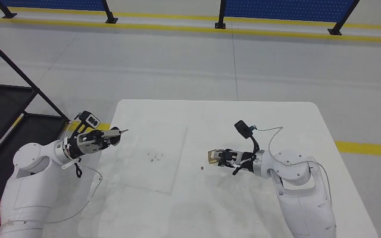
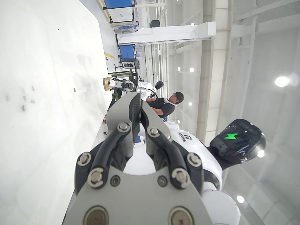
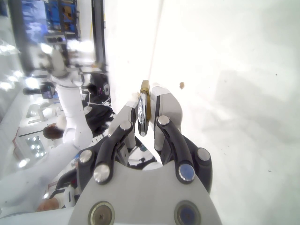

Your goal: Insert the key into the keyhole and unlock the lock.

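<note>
Left claw: the left gripper [image 1: 116,135] [image 2: 140,99] sits at the table's left edge, its fingers pressed together on a thin flat metal piece.
Key: the key [image 1: 122,130] [image 2: 140,97] is that piece. It is seen edge-on in the left wrist view, and its tip pokes out past the fingertips toward the middle of the table.
Right claw: the right gripper [image 1: 216,157] [image 3: 145,97] is over the right half of the table and points toward the left arm. It is clamped on the lock from both sides.
Lock: the brass lock [image 1: 212,156] [image 2: 107,83] [image 3: 144,87] sticks out beyond the fingertips, with its shiny shackle back between the fingers. Whether it touches the tabletop cannot be told.
Gap between the two: key and lock are well apart. Between them lies a thin pale mat [image 1: 161,134] with a few small dark marks near its middle.
Table: the white table [image 1: 268,119] has its far edge and both far corners in sight, and its right edge runs well beyond the right arm.
Loose bit: a small brown speck [image 1: 202,168] [image 2: 74,90] [image 3: 181,85] lies on the tabletop just beside the lock, off the mat's right edge.
Beside the table: a black frame [image 1: 24,98] stands on the floor near the left edge, behind the left arm.
</note>
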